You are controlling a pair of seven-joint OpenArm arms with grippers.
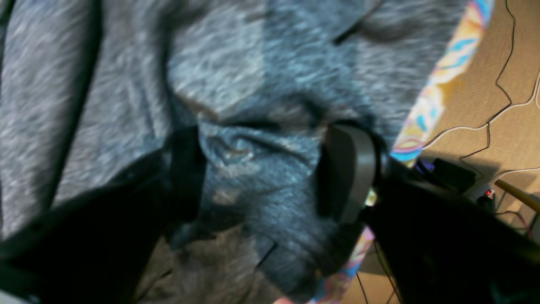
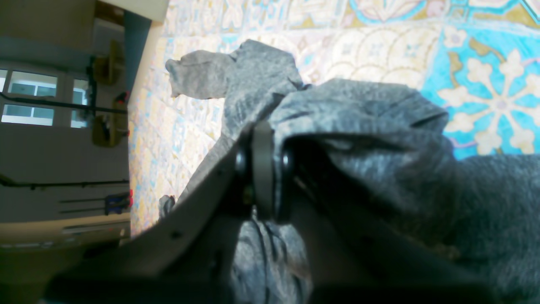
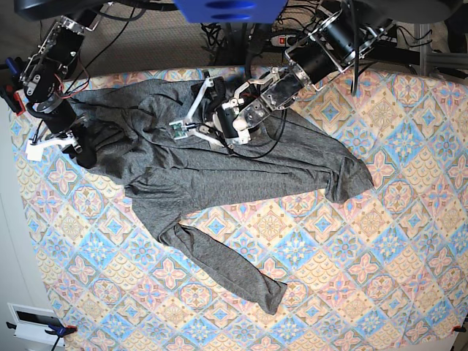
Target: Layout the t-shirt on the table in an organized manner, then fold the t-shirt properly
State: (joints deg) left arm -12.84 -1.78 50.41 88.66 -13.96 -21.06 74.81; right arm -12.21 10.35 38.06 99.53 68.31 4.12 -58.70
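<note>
Both claws (image 2: 263, 169) grip t-shirt (image 3: 219, 175).

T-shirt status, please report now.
Right gripper shut on t-shirt. Left gripper astride a fold, grip unclear. One sleeve crooked on table.

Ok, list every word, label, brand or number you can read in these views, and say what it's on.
None can be read.
The t-shirt is plain grey with no print.
The table cloth carries only tile and flower patterns.
The small circuit board by the left gripper is too small to show any marking.
</note>
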